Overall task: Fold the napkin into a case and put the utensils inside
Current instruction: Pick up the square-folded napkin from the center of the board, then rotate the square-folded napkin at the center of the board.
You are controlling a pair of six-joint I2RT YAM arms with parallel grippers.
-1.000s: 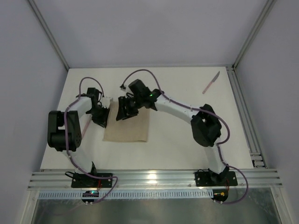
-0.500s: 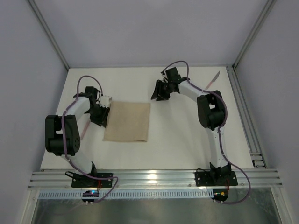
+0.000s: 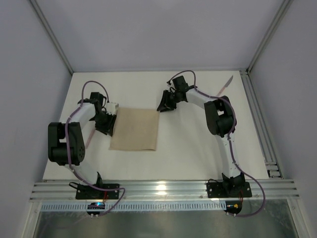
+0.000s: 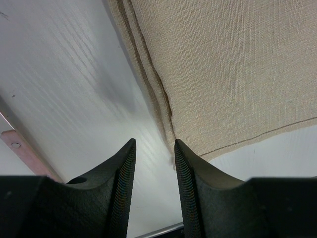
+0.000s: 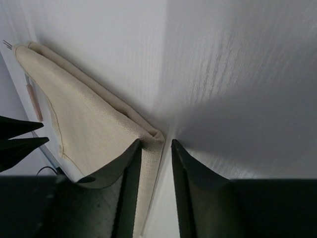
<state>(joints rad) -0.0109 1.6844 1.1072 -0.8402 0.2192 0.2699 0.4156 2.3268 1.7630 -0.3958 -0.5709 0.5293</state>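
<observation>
White table, grey walls. Left gripper: jaws part-open, empty, at the layered left edge of the napkin. Napkin: folded flat, mid-left. Right gripper: narrow gap, empty, at the far right corner (cloth just off the tips). Knife: far right, well apart. Advice: pinch all layers at both points before folding.

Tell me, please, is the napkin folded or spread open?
Folded. The napkin lies flat as a rectangle, and both wrist views show several stacked layers along its edges.
</observation>
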